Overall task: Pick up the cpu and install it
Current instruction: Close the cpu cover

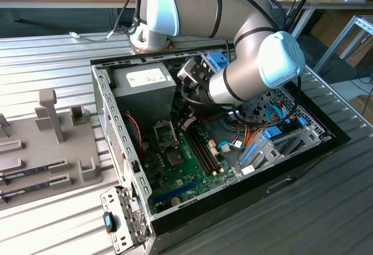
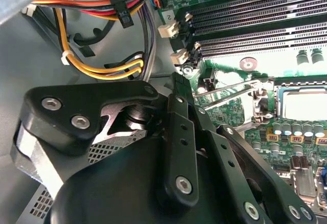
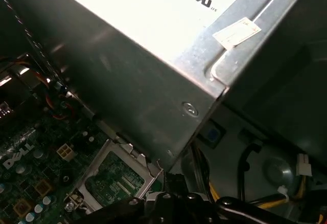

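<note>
In the exterior view my gripper [image 1: 187, 119] hangs low inside the open computer case [image 1: 108, 121], between the grey power-supply box [image 1: 144, 89] and the memory slots [image 1: 205, 150]. It sits just above and beside the hinged socket frame [image 1: 165, 134], which stands open on the green motherboard [image 1: 186, 170]. In the second wrist view, black gripper linkage [image 2: 179, 147] fills the foreground, with the bright socket [image 2: 301, 104] and its lever beyond. The first wrist view has the raised frame [image 3: 116, 179] below the power-supply box [image 3: 153, 55]. The cpu is hidden; it is not between the fingers.
Coloured cable bundles [image 2: 102, 65] run close behind the gripper. Blue drive brackets [image 1: 274, 141] fill the case's side toward the exterior view's right. A grey fixture with memory sticks [image 1: 41, 170] lies on the table at the exterior view's left. The case walls hem in the arm.
</note>
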Controlling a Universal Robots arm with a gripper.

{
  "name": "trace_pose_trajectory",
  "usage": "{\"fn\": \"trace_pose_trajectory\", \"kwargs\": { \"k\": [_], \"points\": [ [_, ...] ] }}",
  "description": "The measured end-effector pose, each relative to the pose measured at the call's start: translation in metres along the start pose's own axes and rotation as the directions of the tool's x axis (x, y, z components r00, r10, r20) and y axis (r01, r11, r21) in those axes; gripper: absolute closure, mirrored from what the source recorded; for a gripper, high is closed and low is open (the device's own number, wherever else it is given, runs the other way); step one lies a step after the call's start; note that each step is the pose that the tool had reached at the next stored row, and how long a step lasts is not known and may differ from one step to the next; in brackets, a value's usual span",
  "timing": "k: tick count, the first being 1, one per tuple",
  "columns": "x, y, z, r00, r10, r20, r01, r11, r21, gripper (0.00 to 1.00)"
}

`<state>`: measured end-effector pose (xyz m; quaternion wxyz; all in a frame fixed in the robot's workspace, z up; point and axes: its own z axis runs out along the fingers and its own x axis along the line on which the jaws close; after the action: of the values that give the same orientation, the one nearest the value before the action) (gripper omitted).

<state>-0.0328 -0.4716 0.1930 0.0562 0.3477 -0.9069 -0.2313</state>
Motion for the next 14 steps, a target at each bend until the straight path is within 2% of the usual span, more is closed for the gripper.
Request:
{"fn": "trace_pose_trajectory", "kwargs": {
  "k": [2, 9, 14],
  "points": [
    [0.0001, 0.0001, -0.0004, 1.0, 0.0, 0.0007, 0.0, 1.0, -0.0008, 0.89],
    [-0.0001, 0.0032, -0.0072, 1.0, -0.004, 0.0087, 0.004, 0.9999, -0.0108, 0.89],
    [0.0008, 0.0025, -0.008, 0.9999, -0.006, 0.0093, 0.006, 0.9999, -0.0126, 0.89]
  ]
}}
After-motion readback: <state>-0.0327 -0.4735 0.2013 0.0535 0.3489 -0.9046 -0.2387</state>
